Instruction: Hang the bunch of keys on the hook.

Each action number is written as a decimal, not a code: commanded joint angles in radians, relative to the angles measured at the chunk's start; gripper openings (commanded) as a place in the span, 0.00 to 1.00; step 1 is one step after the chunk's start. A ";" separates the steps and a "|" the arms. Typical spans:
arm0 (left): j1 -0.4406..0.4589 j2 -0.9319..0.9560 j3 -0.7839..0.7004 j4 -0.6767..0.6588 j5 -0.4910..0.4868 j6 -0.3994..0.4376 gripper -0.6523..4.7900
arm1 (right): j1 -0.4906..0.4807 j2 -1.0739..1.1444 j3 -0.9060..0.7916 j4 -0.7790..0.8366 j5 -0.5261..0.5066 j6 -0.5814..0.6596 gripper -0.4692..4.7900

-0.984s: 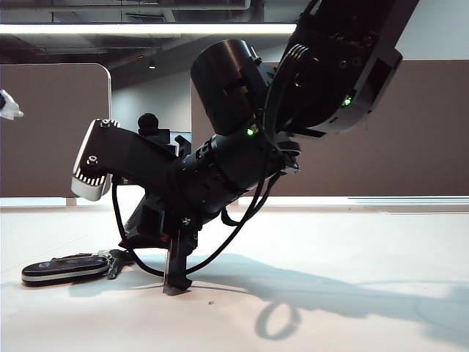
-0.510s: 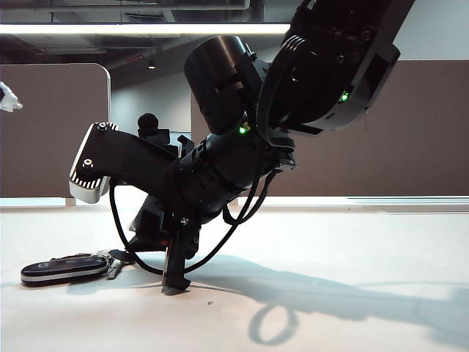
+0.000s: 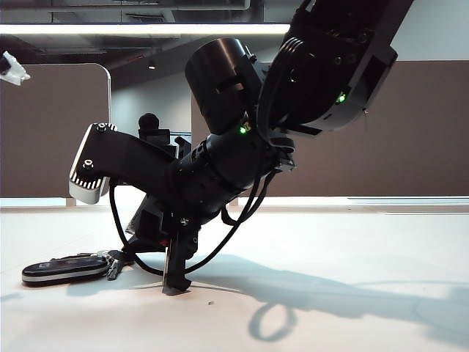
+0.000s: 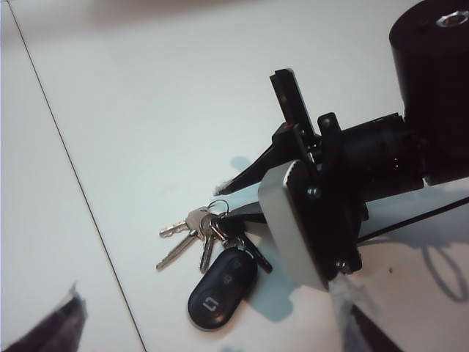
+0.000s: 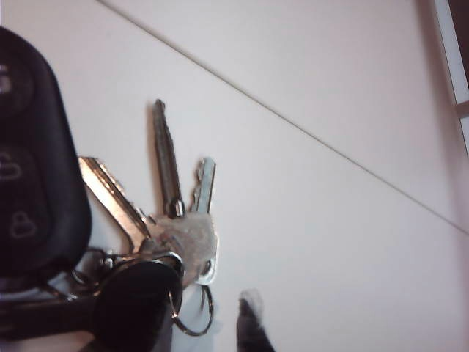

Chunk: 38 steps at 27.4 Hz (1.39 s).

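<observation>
Looking across the last second, found almost nothing altered. Saw the bunch of keys (image 3: 67,268) lying flat on the table (image 3: 330,242) at the lower left of the exterior view, in the same spot as before, fob and small keys undisturbed. Noted only a slight settling of the right arm toward the left of that view, then stillness. Found the right gripper (image 3: 165,271) planted low just beside the bunch, one finger tip touching the table, its fingers a little apart and straddling the key ring (image 5: 192,317) in the right wrist view, pinching nothing. Made out the left gripper (image 4: 209,343) only as blurred dark tips at the lower corners of the left wrist view, spread wide and looking down on the bunch from well above. Could not find the hook in any view. Judged the pick-up not yet made: fingers in position around the ring, closing and lifting yet to come, hanging a long way off.
</observation>
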 commanded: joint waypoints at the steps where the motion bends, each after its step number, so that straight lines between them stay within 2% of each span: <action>1: 0.001 0.000 0.005 -0.013 0.008 -0.039 1.00 | -0.021 0.066 -0.021 -0.084 0.080 -0.099 0.32; 5: 0.001 0.000 0.005 -0.014 0.008 -0.063 1.00 | -0.025 0.077 -0.021 -0.082 0.073 -0.122 0.32; 7: 0.001 0.000 0.005 -0.019 0.008 -0.065 1.00 | -0.025 0.085 -0.021 -0.079 0.074 -0.135 0.23; 9: 0.001 0.000 0.005 -0.022 0.008 -0.065 1.00 | -0.025 0.093 -0.021 -0.076 0.074 -0.137 0.08; 15: 0.001 -0.001 0.004 -0.022 0.004 -0.065 1.00 | -0.021 0.092 -0.018 -0.064 0.074 -0.130 0.08; 22: 0.001 -0.001 0.005 -0.024 -0.006 -0.065 1.00 | -0.019 0.040 -0.015 -0.058 0.073 0.001 0.08; 24: 0.001 -0.001 0.008 -0.021 -0.024 -0.066 1.00 | -0.021 0.019 -0.015 -0.079 0.074 0.101 0.08; 27: 0.001 -0.001 0.014 -0.020 -0.030 -0.066 1.00 | -0.033 -0.040 -0.015 -0.113 0.040 0.417 0.08; 29: 0.001 -0.001 0.021 -0.024 -0.029 -0.066 1.00 | -0.044 -0.087 -0.014 -0.122 -0.021 0.655 0.08; 31: 0.001 -0.001 0.028 -0.032 -0.030 -0.066 1.00 | -0.057 -0.130 -0.014 -0.106 -0.122 0.836 0.08; 34: 0.000 -0.001 0.039 -0.043 -0.029 -0.067 1.00 | -0.069 -0.179 -0.014 -0.082 -0.219 1.069 0.09; 36: 0.001 -0.001 0.042 -0.043 -0.030 -0.065 1.00 | -0.073 -0.191 -0.011 -0.068 -0.276 1.193 0.22; 38: 0.001 -0.001 0.043 -0.043 -0.030 -0.065 1.00 | -0.083 -0.191 0.007 -0.079 -0.333 1.309 0.40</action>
